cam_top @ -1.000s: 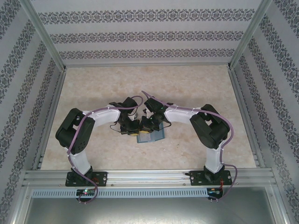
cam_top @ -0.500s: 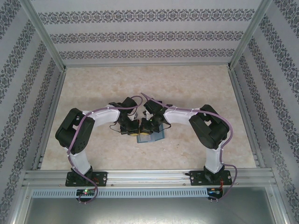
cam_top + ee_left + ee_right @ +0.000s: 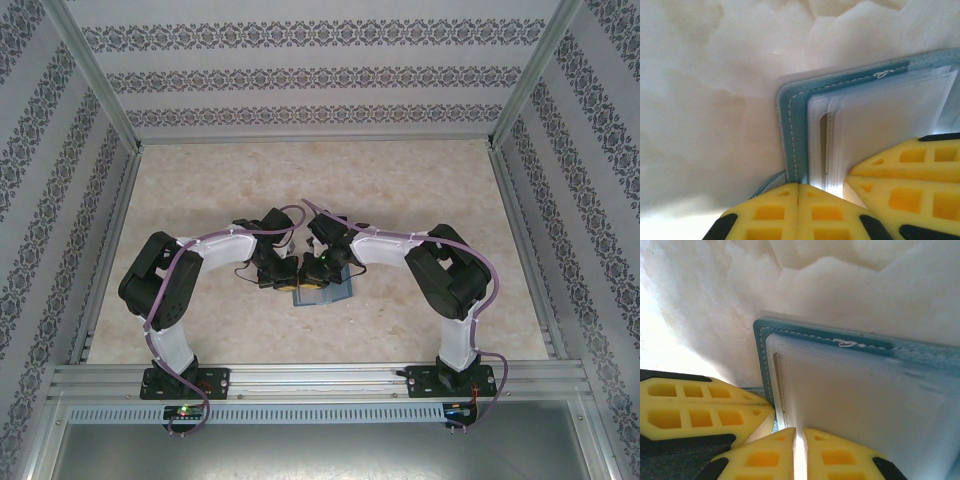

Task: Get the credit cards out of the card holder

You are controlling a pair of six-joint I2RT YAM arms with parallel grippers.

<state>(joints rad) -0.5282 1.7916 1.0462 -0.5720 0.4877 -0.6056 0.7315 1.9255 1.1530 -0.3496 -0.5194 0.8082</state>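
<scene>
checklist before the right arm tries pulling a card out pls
1. Left gripper shut on the card holder edge: ok.
2. Card holder lying open on the table, sleeves facing up: ok.
3. Right gripper at the sleeves' edge: ok.
4. A card actually in the right gripper's grip: cannot tell, a thin bright gap shows there.
5. Credit cards visible in the sleeves: cannot tell, the sleeves look cloudy.

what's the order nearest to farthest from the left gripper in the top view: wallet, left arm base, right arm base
1. wallet, mid table, at the left gripper
2. left arm base, near-left corner
3. right arm base, near-right corner
</scene>
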